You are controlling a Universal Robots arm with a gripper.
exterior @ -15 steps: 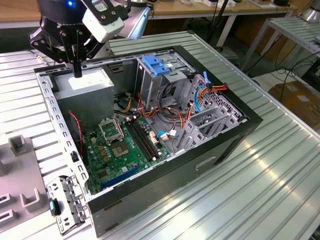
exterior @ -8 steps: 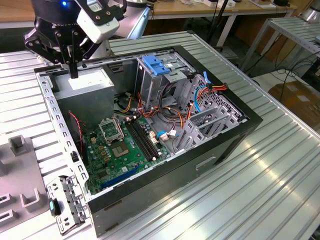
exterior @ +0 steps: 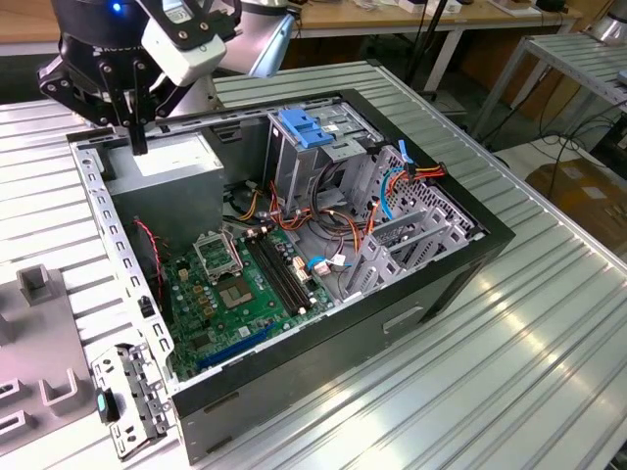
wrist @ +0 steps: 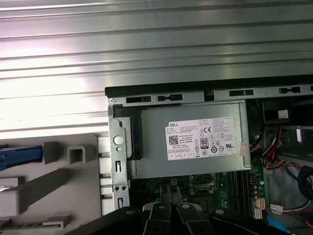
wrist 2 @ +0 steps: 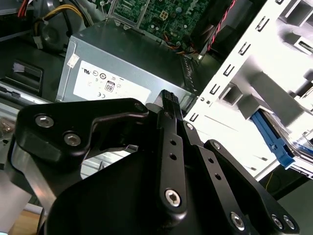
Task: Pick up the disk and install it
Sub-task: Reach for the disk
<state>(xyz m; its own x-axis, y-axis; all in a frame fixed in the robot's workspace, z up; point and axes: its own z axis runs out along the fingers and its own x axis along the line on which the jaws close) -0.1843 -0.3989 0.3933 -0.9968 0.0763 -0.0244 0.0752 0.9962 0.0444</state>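
The claw (exterior: pixel 138 147) hangs pointing straight down, fingers pressed together.

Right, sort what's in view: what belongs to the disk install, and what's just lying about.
Belongs to the job:
- gripper, empty, above the power supply
- disk, likely the blue-railed piece on the grey fixture, partly seen
- drive cage with blue tab

Just lying about:
- power supply
- motherboard
- cables

Open air above the grey boxy power supply (exterior: pixel 168 159), where the black gripper (exterior: pixel 138 149) hangs; beside that supply, orange cables (exterior: pixel 257 209) and a bare-metal drive cage (exterior: pixel 312 162) crowd in.
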